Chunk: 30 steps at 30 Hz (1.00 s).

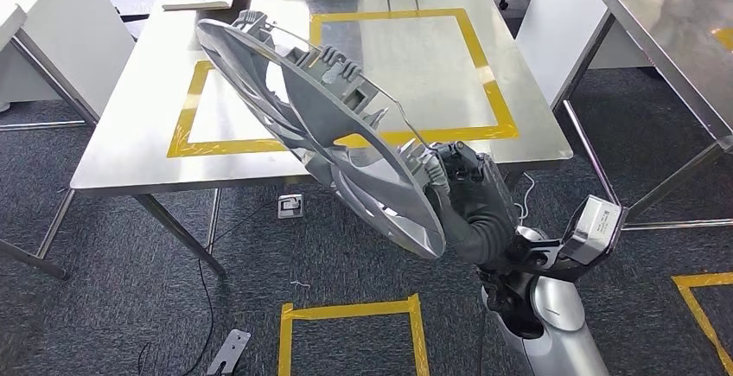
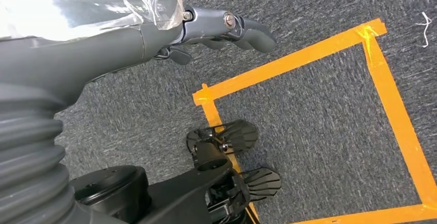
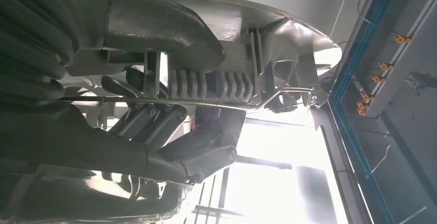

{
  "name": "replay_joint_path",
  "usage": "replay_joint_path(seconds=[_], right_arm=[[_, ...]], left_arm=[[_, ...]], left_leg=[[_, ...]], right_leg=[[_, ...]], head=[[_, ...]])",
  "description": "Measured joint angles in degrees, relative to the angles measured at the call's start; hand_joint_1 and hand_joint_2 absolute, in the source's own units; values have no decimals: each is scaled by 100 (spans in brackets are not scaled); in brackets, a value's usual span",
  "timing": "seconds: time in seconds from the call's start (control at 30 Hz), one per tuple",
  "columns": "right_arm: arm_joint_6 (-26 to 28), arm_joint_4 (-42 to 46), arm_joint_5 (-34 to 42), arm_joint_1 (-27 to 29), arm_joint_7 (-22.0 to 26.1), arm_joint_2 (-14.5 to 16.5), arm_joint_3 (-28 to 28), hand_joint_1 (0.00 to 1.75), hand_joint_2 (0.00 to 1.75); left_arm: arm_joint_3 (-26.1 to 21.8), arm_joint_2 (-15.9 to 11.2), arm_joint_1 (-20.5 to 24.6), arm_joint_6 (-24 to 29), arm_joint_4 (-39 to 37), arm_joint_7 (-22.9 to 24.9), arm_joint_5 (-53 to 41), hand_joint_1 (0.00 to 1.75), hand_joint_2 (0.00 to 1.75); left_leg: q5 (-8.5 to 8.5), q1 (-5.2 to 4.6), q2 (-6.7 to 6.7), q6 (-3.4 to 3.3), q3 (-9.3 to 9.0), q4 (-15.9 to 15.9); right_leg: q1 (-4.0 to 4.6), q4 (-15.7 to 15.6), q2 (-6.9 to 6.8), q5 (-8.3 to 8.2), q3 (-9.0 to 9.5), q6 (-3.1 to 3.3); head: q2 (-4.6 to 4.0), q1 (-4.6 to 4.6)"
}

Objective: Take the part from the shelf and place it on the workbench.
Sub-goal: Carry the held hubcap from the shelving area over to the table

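Grey plastic wheel cover (image 1: 328, 125) is held tilted over the metal table (image 1: 112, 147) by the right robot hand (image 1: 458, 173). The left robot hand (image 2: 227, 28) hangs empty, fingers open.

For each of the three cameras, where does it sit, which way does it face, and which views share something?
Head view: high on the body, looking forward and down at the steel workbench; right hand holds the round grey plastic wheel cover.
Left wrist view: behind the left hand, facing grey carpet with an orange tape square.
Right wrist view: behind the right hand, close against the wheel cover.
Head and right wrist views share the cover and right hand.
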State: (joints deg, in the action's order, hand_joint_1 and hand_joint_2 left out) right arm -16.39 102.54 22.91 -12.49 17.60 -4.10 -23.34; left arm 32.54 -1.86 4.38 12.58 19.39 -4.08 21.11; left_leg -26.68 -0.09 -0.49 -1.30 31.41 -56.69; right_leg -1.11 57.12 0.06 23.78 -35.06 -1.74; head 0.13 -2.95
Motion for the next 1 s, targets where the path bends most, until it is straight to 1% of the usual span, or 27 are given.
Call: replay_joint_path(seconds=[0.03,0.07,0.1,0.13,0.17,0.2,0.23,0.27,0.3,0.33,0.37,0.4,0.43,0.47,0.5,0.57,0.63,0.67,0.7,0.77,0.8,0.83,0.87,0.9,0.93,0.97,1.0], right_arm=[[-6,1,-1,2,1,2,1,175,175],[-11,2,-2,4,1,3,1,175,175],[-15,5,-2,6,0,7,2,175,175],[-18,9,-3,7,0,11,3,175,175],[-20,12,-3,7,1,18,3,175,175],[-23,14,-2,8,1,25,3,175,175],[-27,14,-2,10,2,30,3,175,175],[-29,14,-2,14,2,32,3,175,175],[-32,14,-2,23,1,33,3,175,175],[-32,14,-3,32,1,33,3,175,175],[-32,14,-3,39,0,32,4,175,175],[-33,14,-2,42,0,32,4,175,175],[-33,15,-2,42,1,33,4,175,175],[-33,16,-1,41,2,33,4,175,175],[-33,16,-1,41,3,34,4,175,175],[-33,17,-2,44,2,34,5,175,175],[-33,25,-3,47,1,31,9,175,175],[-33,29,-2,43,2,28,11,175,175],[-34,33,-1,42,4,25,13,175,175],[-34,33,1,46,8,21,13,175,175],[-34,32,-1,58,8,18,13,175,175],[-34,31,-2,72,7,13,13,175,175],[-34,31,-4,84,7,6,14,175,175],[-37,31,-5,92,8,1,14,175,175],[-41,31,-5,96,12,-3,15,175,175],[-46,31,-4,96,19,-4,16,175,175],[-51,32,-3,96,25,-3,17,175,175]], left_arm=[[0,-2,1,0,0,3,8,0,175],[-1,-4,2,0,0,5,15,0,175],[-1,-8,3,0,0,6,23,0,175],[-1,-10,4,1,0,6,27,0,175],[-1,-12,5,1,0,6,30,0,175],[0,-13,2,1,0,6,31,0,175],[0,-13,-1,1,0,6,31,0,175],[0,-14,-7,1,0,6,31,0,175],[0,-15,-14,1,0,6,31,0,175],[0,-17,-19,0,0,7,31,0,175],[0,-20,-22,-1,0,7,31,0,175],[0,-25,-23,-3,0,7,31,0,175],[0,-32,-23,-4,0,7,31,0,175],[-1,-39,-20,-5,0,6,31,0,175],[-1,-44,-20,-6,0,8,33,0,175],[-2,-50,-21,-8,0,10,36,0,175],[-2,-51,-27,-7,2,12,38,0,175],[-2,-50,-26,-6,3,11,37,0,175],[-2,-49,-26,-6,4,11,37,0,175],[0,-46,-23,-14,4,10,37,0,175],[2,-44,-24,-19,4,10,37,0,175],[3,-43,-26,-23,4,10,38,0,175],[4,-41,-27,-25,4,10,38,0,175],[7,-39,-27,-25,5,10,39,0,175],[10,-37,-27,-24,7,10,42,0,175],[15,-34,-26,-23,8,10,44,0,175],[19,-33,-26,-22,10,10,46,0,175]], left_leg=[[-26,-4,4,27,-5,-12],[-47,8,9,52,-12,-11],[-79,19,13,79,-5,-41],[-152,32,17,110,43,-158],[-263,46,20,143,146,-375],[-413,61,24,174,333,-732],[-567,74,29,199,570,-1153],[-659,84,32,216,801,-1517],[-655,89,35,224,974,-1735],[-521,90,36,219,1023,-1699],[-288,89,37,203,953,-1436],[-14,87,37,175,795,-1021],[182,75,37,140,622,-622],[292,59,38,105,488,-317],[319,40,39,73,407,-150],[275,10,40,21,368,-82],[292,31,39,-43,298,-4],[300,44,39,-78,255,41],[299,53,39,-106,215,72],[264,35,36,-144,184,77],[243,27,29,-151,168,75],[220,20,18,-153,147,72],[191,16,4,-145,116,67],[157,13,-8,-132,75,61],[118,4,-17,-112,41,51],[76,-10,-25,-87,13,37],[41,-22,-28,-60,-4,27]], right_leg=[[17,-13,8,10,18,63],[10,-15,16,18,28,111],[1,-22,23,28,46,147],[-14,-30,28,41,73,185],[-33,-36,30,57,105,222],[-32,-37,32,76,128,254],[-29,-37,32,97,148,275],[-25,-36,37,117,167,283],[-20,-35,44,140,190,285],[-18,-35,54,164,222,279],[-15,-35,65,192,265,269],[-13,-37,72,222,310,257],[-2,-39,79,250,350,239],[10,-40,85,276,371,217],[20,-42,88,295,376,191],[27,-60,90,315,372,129],[22,7,68,366,341,87],[23,185,57,441,250,87],[22,503,46,555,74,103],[23,1313,44,792,-417,125],[23,1585,44,832,-615,112],[23,1638,43,778,-703,78],[24,1436,42,624,-662,31],[24,1032,37,408,-508,-13],[31,583,28,198,-321,-31],[39,215,20,38,-152,-15],[51,-2,13,-43,-44,26]], head=[[0,-3],[0,-4],[0,-4],[0,-10],[0,-15],[0,-22],[0,-29],[0,-28],[0,-29],[0,-29],[0,-29],[0,-28],[0,-26],[0,-25],[0,-23],[0,-25],[0,-20],[0,-14],[0,-8],[0,-2],[0,-3],[0,-3],[0,-2],[0,-2],[0,1],[0,1],[0,0]])
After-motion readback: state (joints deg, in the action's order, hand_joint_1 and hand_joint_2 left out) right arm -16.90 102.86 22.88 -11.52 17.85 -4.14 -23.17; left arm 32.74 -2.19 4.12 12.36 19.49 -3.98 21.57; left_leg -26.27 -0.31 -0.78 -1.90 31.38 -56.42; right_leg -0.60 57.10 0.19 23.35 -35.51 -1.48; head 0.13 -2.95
